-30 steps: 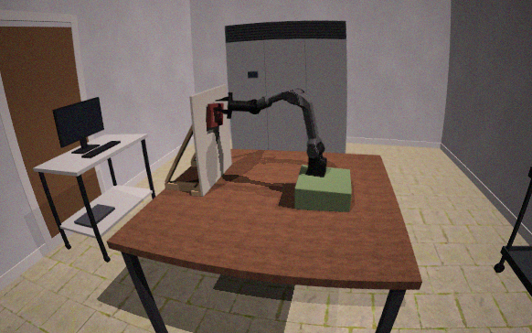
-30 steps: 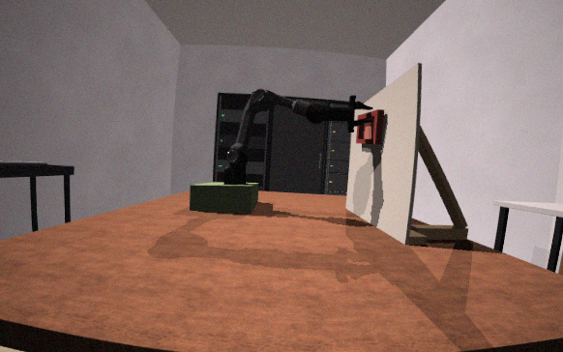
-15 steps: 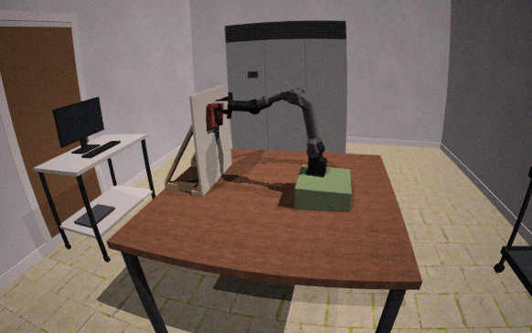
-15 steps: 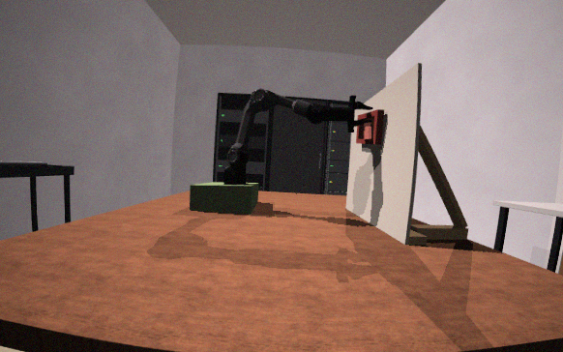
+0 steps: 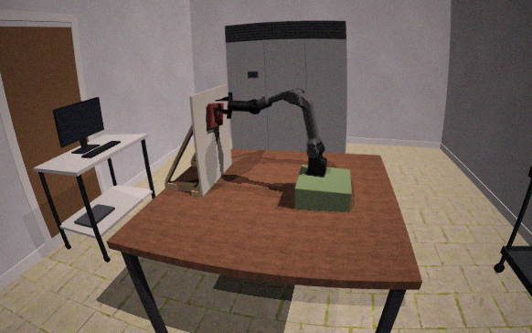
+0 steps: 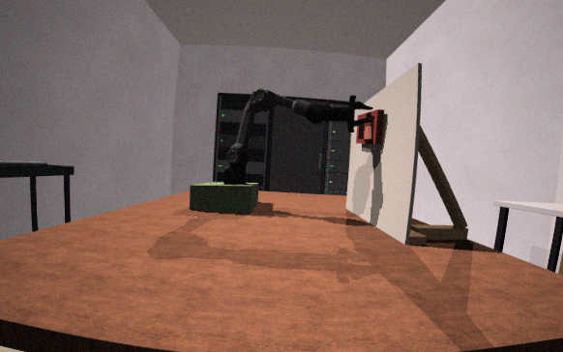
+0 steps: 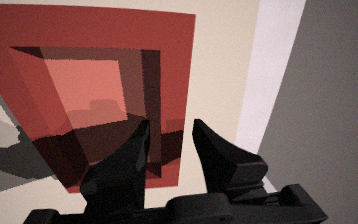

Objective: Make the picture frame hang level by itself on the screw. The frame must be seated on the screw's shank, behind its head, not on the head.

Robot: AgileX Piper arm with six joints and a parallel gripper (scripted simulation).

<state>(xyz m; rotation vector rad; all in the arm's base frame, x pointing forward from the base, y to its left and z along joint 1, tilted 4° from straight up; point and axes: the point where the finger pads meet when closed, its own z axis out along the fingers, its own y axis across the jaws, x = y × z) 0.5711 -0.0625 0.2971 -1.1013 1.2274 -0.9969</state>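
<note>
red picture frame (image 7: 100,95) sits high on the propped board (image 5: 207,151), tilted. gripper (image 7: 170,137) is spread, pinching nothing, fingers straddling the frame's right rail. step looks like nudging it level; next calls for gentle sideways push. screw not visible.

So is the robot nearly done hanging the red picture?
Partly. The red picture frame is already up against the board. In hand: the hand sits open at the frame's edge, gripping nothing. Left: backing away so it hangs alone. The screw is hidden, so whether it's seated properly can't be seen.
</note>
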